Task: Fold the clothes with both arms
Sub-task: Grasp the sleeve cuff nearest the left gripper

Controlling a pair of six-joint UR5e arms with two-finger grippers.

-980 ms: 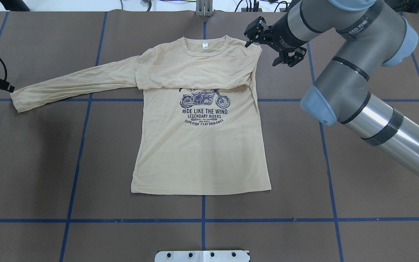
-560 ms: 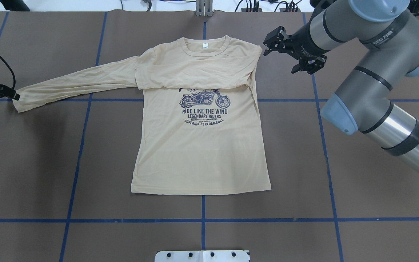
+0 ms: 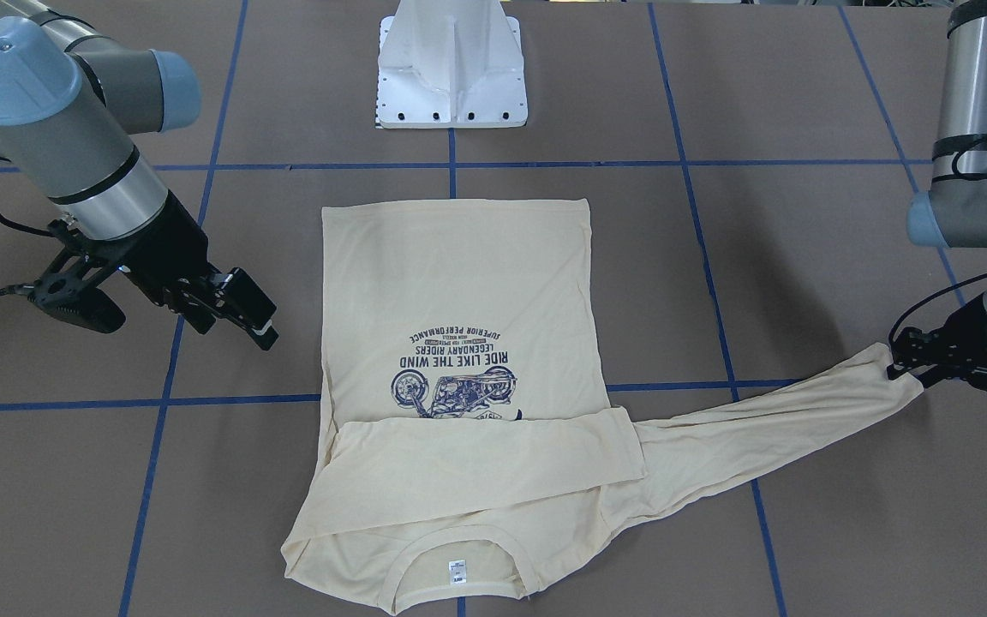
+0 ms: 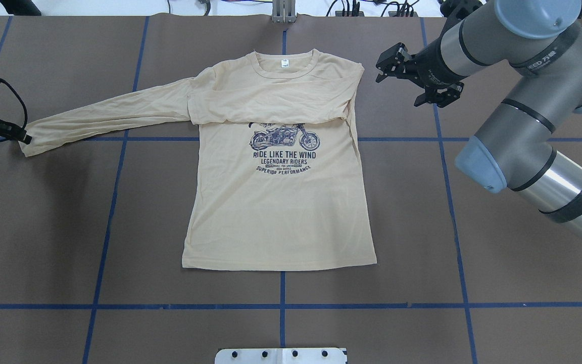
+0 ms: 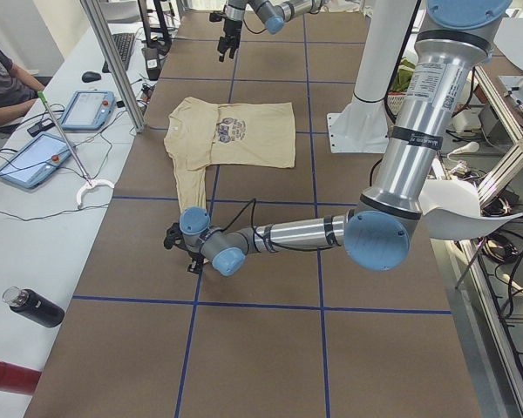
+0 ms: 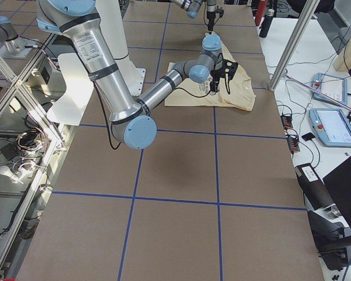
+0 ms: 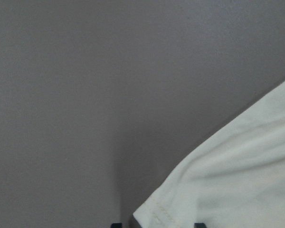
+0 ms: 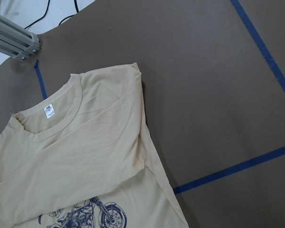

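The clothes, one pale cream long-sleeved shirt [image 4: 278, 212] with a navy motorcycle print, lie flat on the brown table, neck away from the robot. One sleeve is folded across the chest [image 3: 493, 463]. The other sleeve [image 4: 104, 114] stretches out to the overhead view's left. My left gripper [image 4: 24, 137] sits low at that sleeve's cuff. In the left wrist view its open fingertips straddle the cuff edge [image 7: 154, 213]. My right gripper [image 4: 397, 90] hangs open and empty to the right of the shirt's shoulder, clear of the cloth [image 3: 236, 334].
Blue tape lines grid the brown table. The white pedestal base [image 3: 451, 77] stands at the robot's edge. An aluminium post [image 4: 283, 10] rises at the far edge. A side bench carries tablets [image 5: 48, 148] and bottles [image 5: 35, 306], with a seated person [image 5: 0, 78] behind it.
My right gripper has drawn back to the right, away from the shirt's shoulder. My left gripper has moved in to the extended sleeve's cuff. The shirt has not shifted.
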